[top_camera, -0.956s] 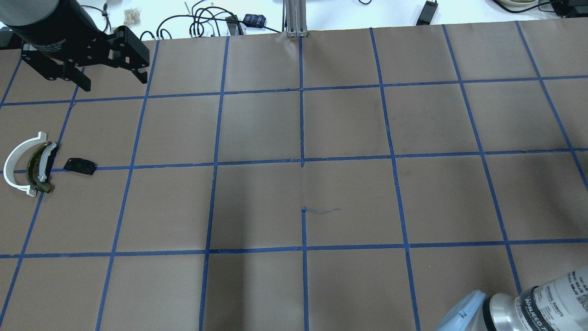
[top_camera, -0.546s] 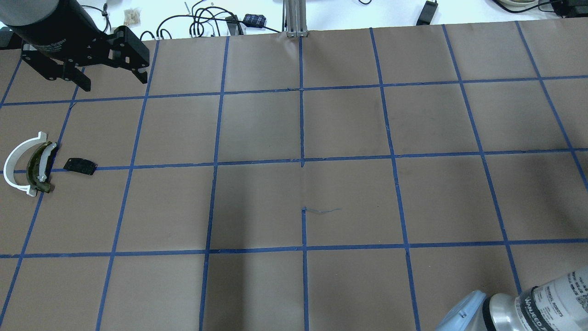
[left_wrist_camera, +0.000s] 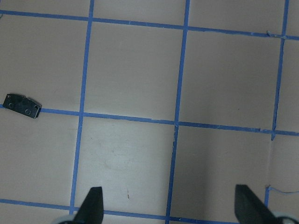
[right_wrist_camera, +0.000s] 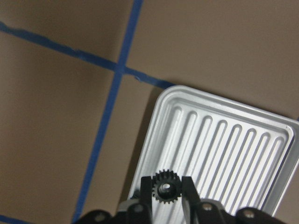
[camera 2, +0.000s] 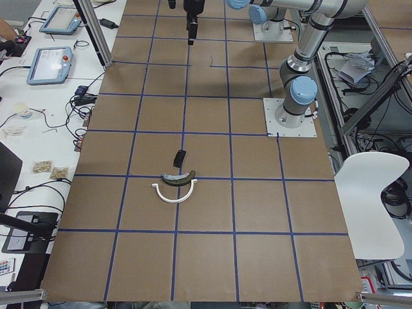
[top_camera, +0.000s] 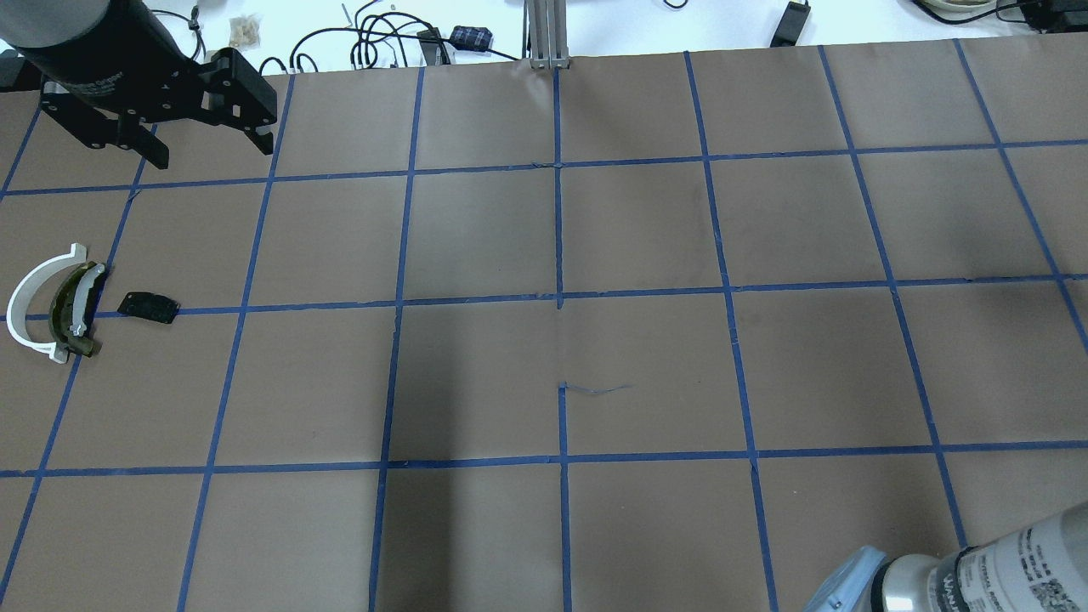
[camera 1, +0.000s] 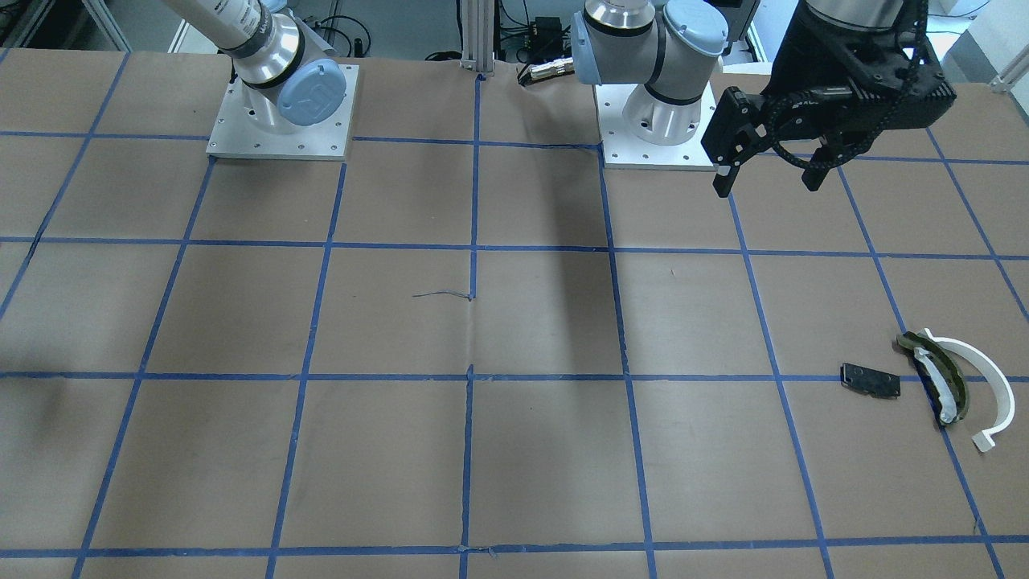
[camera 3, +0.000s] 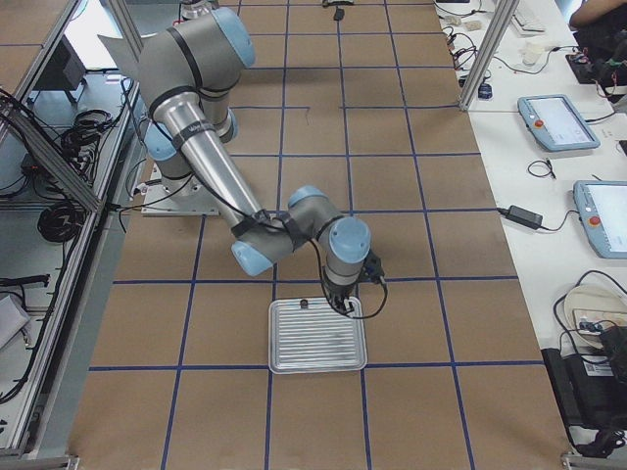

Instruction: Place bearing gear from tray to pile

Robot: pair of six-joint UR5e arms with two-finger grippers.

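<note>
In the right wrist view my right gripper (right_wrist_camera: 166,183) is shut on the bearing gear (right_wrist_camera: 165,190), a small black toothed wheel with a hole. It holds the gear just above the near edge of the silver ribbed tray (right_wrist_camera: 224,149). In the exterior right view that gripper (camera 3: 343,307) hangs over the tray's (camera 3: 318,343) upper edge. The pile lies at the table's left end: a white arc (top_camera: 15,313), an olive curved piece (top_camera: 58,319) and a flat black plate (top_camera: 149,306). My left gripper (top_camera: 212,153) is open and empty, raised beyond the pile.
Brown paper with a blue tape grid covers the table. The left wrist view shows the black plate (left_wrist_camera: 21,106) at its left edge and bare grid elsewhere. Cables and boxes lie past the far edge (top_camera: 382,42). The tray is outside the overhead view.
The right arm's elbow at the bottom right of the overhead view has dropped lower in the frame. The left arm and the pile have not moved.
</note>
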